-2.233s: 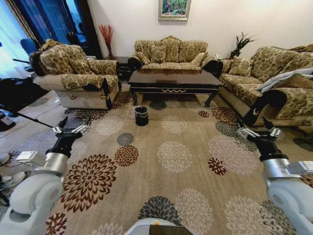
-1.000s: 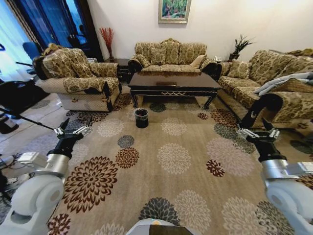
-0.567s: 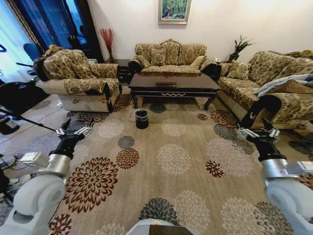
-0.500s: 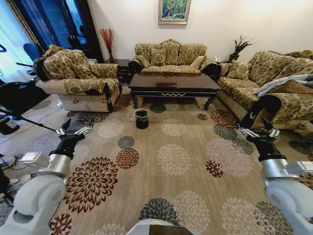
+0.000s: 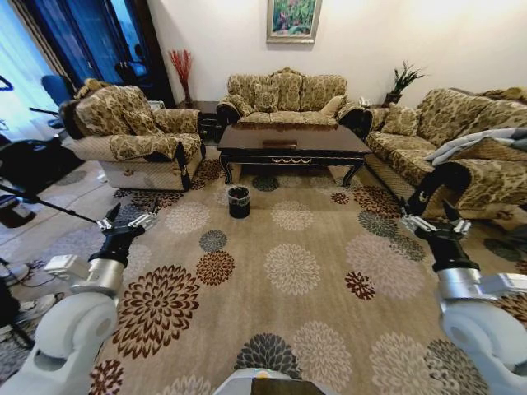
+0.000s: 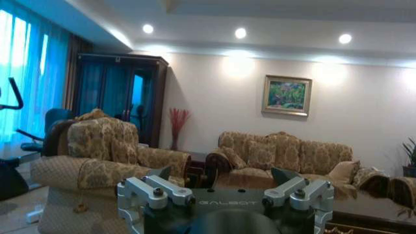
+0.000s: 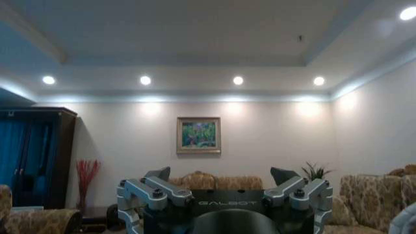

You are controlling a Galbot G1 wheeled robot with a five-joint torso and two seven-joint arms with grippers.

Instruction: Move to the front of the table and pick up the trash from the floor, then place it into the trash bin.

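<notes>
The left claw (image 5: 125, 222) hangs open and empty over the floor (image 5: 313, 313); farther on, the trash bin (image 5: 239, 202) stands just before the table (image 5: 292, 140). No trash can be made out on the carpet (too small to tell from here). Such litter is likely light and soft, best pinched across its middle. The right claw (image 5: 435, 224) also hangs open, empty.

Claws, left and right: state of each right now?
Left claw: open, holding nothing, raised over the floor.
Right claw: open, holding nothing, raised likewise.
</notes>
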